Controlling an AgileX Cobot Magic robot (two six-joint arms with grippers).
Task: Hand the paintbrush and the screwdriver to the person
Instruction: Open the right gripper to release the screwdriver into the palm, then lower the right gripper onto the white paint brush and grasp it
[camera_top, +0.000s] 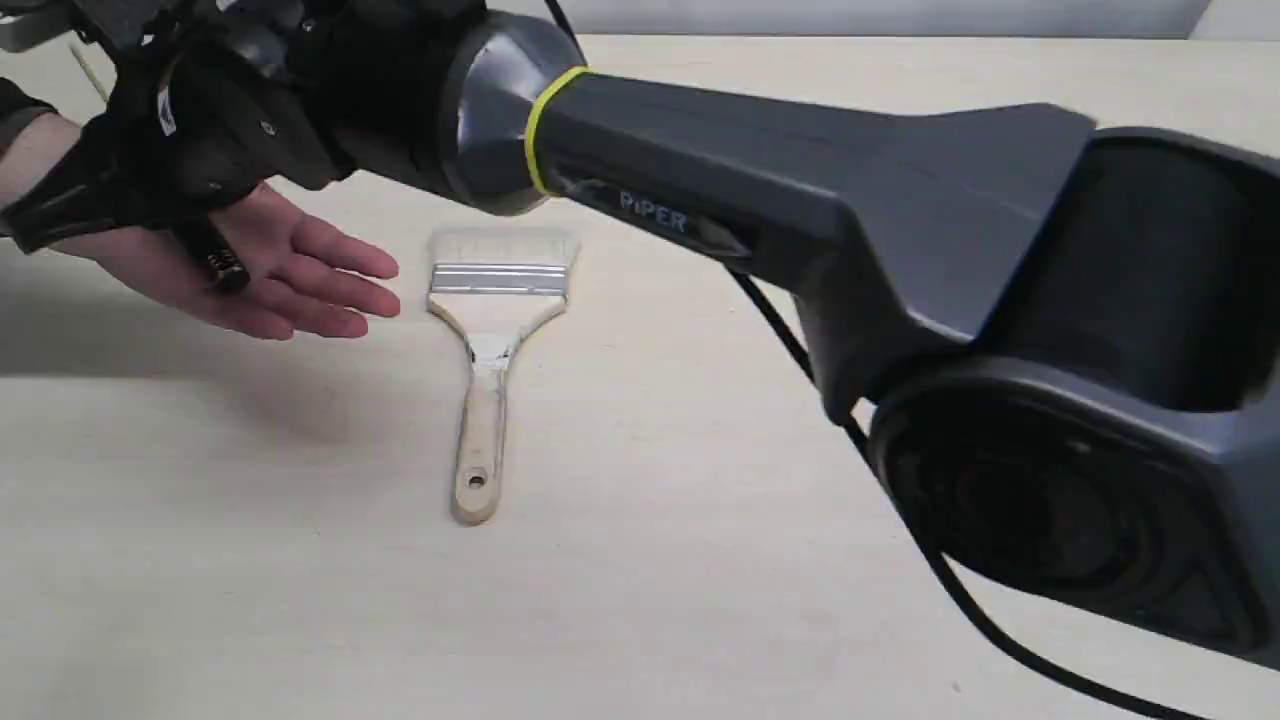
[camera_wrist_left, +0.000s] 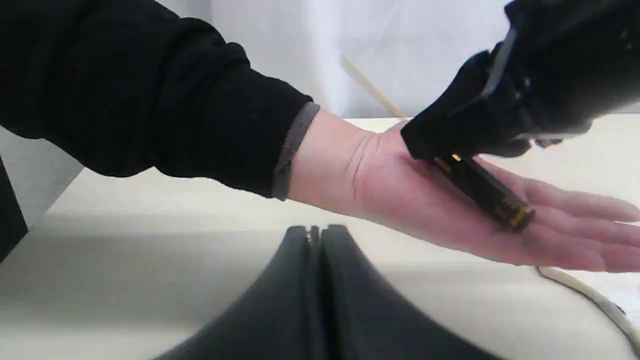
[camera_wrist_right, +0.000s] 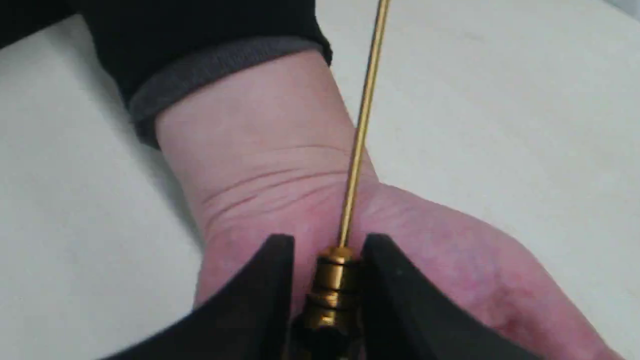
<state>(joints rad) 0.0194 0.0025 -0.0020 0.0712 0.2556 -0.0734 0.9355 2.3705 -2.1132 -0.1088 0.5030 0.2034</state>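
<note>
The paintbrush (camera_top: 495, 300) lies flat on the table, bristles to the far side and handle toward the front, a little right of the person's fingertips. The person's open palm (camera_top: 290, 265) (camera_wrist_left: 400, 200) (camera_wrist_right: 280, 190) hovers at the left. My right gripper (camera_top: 150, 190) (camera_wrist_left: 420, 145) (camera_wrist_right: 327, 245) reaches across over that palm, opening around the screwdriver (camera_top: 215, 255) (camera_wrist_left: 485, 190) (camera_wrist_right: 362, 115). Its jaws are near the gold collar. The black handle slants down and its end touches the palm; the golden shaft points past the wrist. My left gripper (camera_wrist_left: 315, 232) is shut and holds nothing, raised beside the person's forearm.
My right arm's grey body (camera_top: 800, 170) spans the scene from lower right to upper left, above the table (camera_top: 650, 600). Its black cable (camera_top: 930, 570) hangs down at the right. The person's dark sleeve (camera_wrist_left: 150, 95) crosses in front of the left wrist camera.
</note>
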